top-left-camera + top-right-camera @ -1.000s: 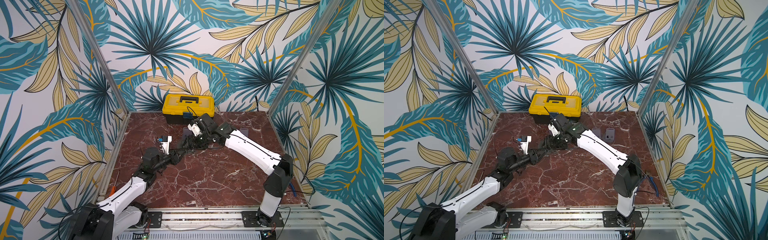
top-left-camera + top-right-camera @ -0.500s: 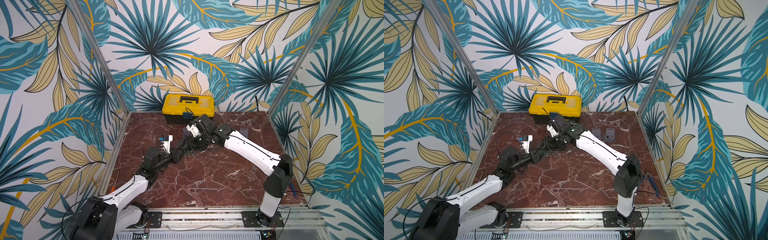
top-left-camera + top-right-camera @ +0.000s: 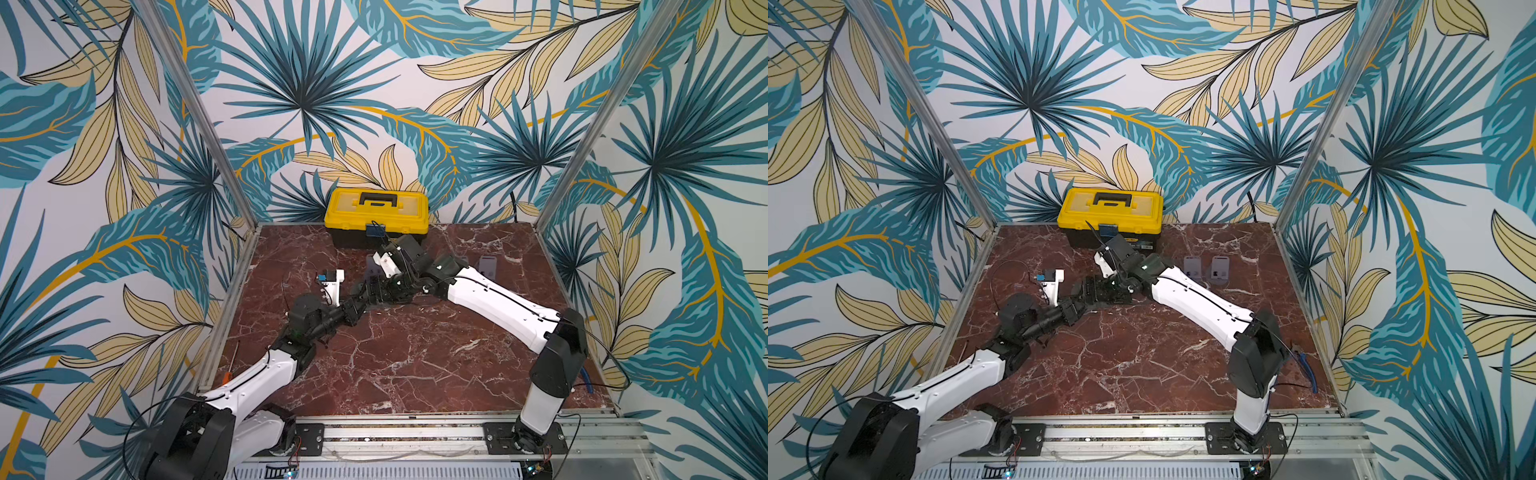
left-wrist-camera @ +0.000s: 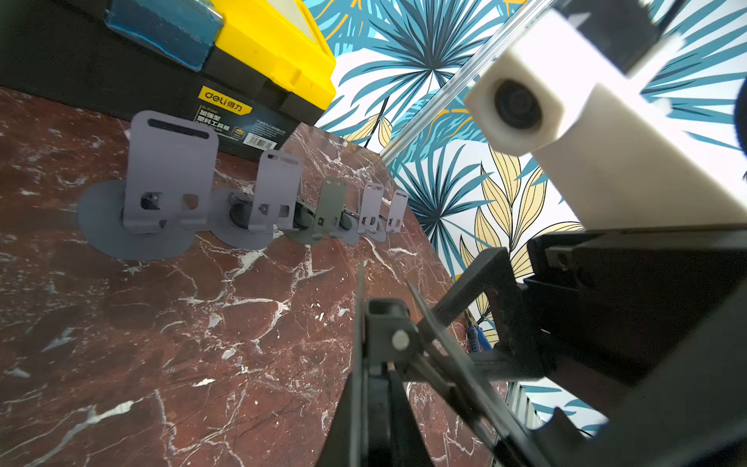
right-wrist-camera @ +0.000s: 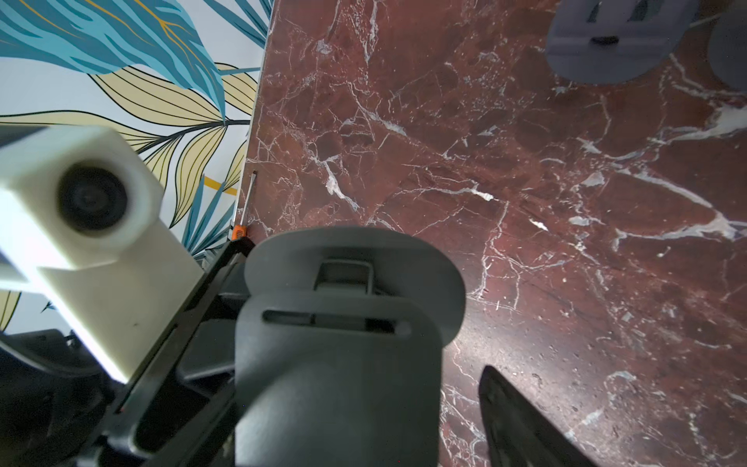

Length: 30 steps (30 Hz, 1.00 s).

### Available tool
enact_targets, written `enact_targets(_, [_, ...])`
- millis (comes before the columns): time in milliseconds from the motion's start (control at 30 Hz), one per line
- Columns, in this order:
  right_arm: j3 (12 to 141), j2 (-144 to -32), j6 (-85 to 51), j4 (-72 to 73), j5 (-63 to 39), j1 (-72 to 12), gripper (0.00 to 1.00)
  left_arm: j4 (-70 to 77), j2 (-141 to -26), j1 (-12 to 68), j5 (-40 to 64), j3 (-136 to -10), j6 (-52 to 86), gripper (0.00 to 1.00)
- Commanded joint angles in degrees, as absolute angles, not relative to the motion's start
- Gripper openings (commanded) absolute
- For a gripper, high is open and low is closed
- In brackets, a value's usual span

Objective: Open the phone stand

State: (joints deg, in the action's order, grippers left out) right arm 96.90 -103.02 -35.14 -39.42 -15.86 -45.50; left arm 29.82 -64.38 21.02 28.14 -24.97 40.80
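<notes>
Right wrist view shows the phone stand [image 5: 335, 364] over the tabletop [image 5: 525, 161], plate barely wedged off its round base — left gripper [image 4: 378, 388] pinching one edge, right gripper [image 3: 382, 291] spread beside it — so most opening looks left.

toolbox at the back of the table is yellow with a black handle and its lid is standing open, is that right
Not quite. The toolbox is yellow with a black handle and stands at the back of the table, but its lid is shut, not open: in both top views it lies flat on the black base.
</notes>
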Motion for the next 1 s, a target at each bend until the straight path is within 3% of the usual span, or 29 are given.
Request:
enact_targets(0, [95.71, -100.19, -35.27, -37.24, -11.71, -45.29, 0.86, 32.87, -64.73, 20.90, 28.82, -28.02, 40.58, 0.00])
enact_targets(433, [95.85, -97.94, -33.72, -37.49, -8.82, -43.09, 0.88, 32.87, -65.13, 20.86, 29.41, -27.75, 40.34, 0.00])
enact_targets(967, [109.82, -107.03, -29.63, -49.08, -13.35, -43.24, 0.82, 32.87, -67.47, 20.87, 31.42, -28.10, 39.34, 0.00])
